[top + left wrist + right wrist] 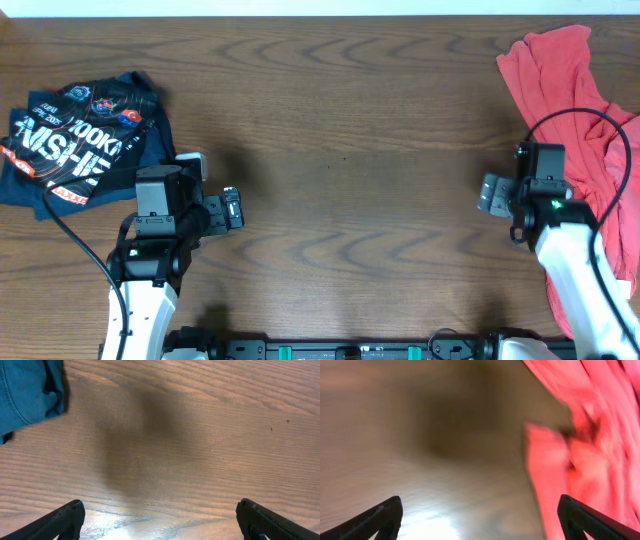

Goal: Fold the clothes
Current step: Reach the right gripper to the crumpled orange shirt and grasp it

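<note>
The left gripper (160,521) has its two black fingers (59,521) spread as wide as they go, with nothing between them but bare wood and a soft shadow. In its wrist view, up beyond the left-hand finger, a fold of the dark garment (26,394) lies on the boards, well apart from both tips. From overhead it is a rumpled heap with white and orange lettering, lying behind that arm.

The right gripper (480,519) is spread just as wide and holds nothing. Its wrist view is blurred. Between the tips there is wood, a bright glare patch and, by the right-hand finger, an edge of red cloth. The coral-red T-shirt (587,440) fills the side beyond the right-hand finger, reaching ahead of it. Whether cloth touches that finger cannot be told. From overhead the shirt is crumpled and unfolded, running behind and under that arm along the table's edge, from far corner to near side. A black cable (575,115) loops over it.

The table (340,110) is brown wood with strong grain, and the stretch between the two grippers shows plain boards. A pale strip shows past its far edge; a dark rail (330,350) with green marks runs along the near edge.
</note>
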{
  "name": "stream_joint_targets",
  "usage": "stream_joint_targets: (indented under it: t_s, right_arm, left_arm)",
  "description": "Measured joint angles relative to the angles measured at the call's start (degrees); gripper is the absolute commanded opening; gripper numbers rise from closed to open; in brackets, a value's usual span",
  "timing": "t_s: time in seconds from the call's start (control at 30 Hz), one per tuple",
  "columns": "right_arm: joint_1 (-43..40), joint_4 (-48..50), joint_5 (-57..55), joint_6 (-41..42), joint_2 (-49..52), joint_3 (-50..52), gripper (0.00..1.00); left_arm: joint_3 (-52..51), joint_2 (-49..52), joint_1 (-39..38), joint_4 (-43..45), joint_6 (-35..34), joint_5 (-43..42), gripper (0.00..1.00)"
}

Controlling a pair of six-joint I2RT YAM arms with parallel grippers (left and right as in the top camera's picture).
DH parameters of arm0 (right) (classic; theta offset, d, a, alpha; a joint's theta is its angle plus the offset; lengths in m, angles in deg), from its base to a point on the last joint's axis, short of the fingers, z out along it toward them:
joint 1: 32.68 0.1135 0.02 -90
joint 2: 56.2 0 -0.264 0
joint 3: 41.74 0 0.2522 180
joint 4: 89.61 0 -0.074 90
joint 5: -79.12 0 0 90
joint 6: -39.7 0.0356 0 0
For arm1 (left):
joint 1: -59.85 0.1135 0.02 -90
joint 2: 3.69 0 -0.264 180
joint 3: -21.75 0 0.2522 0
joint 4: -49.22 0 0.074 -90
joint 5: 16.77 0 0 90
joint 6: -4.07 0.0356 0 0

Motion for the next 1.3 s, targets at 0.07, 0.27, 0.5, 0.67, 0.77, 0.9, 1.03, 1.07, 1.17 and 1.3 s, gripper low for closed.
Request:
stream_joint_targets:
  t_s: [0.07,0.27,0.5,0.67,0.77,0.9,1.03,1.07,1.17,1.3]
  right_arm:
    - [-1.6,-0.6,-3.1,2.4,3.5,0.0,0.87]
    - [-6.3,2.6,-7.6,6.5,11.4,0.0,0.84]
    - [-11.1,8.7,-8.8,7.9,18.2,0.0,0.75]
    - [-13.3,12.5,-9.0,8.3,20.8,0.0,0.52]
    - [-13.9,14.4,-8.8,8.5,21.9,-0.2,0.36]
    - [-14.1,15.3,-8.0,8.7,23.2,-0.6,0.07]
    - [-14.1,15.2,-5.7,7.7,23.4,-0.9,0.01]
    - [-14.2,15.0,-5.0,7.0,23.4,-1.0,0.01]
    - [-14.2,14.2,3.5,2.5,22.7,-2.0,0.01]
    - [-11.1,12.8,24.4,-4.5,21.4,-2.4,0.01]
  left_arm:
    - [0.0,0.0,0.0,0.0,0.0,0.0,0.98]
    - [0.0,0.0,0.0,-0.1,0.0,-0.2,0.98]
    - [0.0,0.0,0.0,-0.1,0.0,-0.2,0.98]
    - [0.0,0.0,0.0,-0.1,0.0,-0.2,0.98]
    - [0.0,0.0,0.0,-0.1,0.0,-0.2,0.98]
    - [0.0,0.0,0.0,-0.1,0.0,-0.2,0.98]
    - [0.0,0.0,0.0,-0.1,0.0,-0.2,0.98]
    - [0.0,0.0,0.0,-0.1,0.0,-0.2,0.98]
    - [0.0,0.0,0.0,-0.1,0.0,-0.2,0.98]
    - [0.0,0.0,0.0,-0.1,0.0,-0.2,0.98]
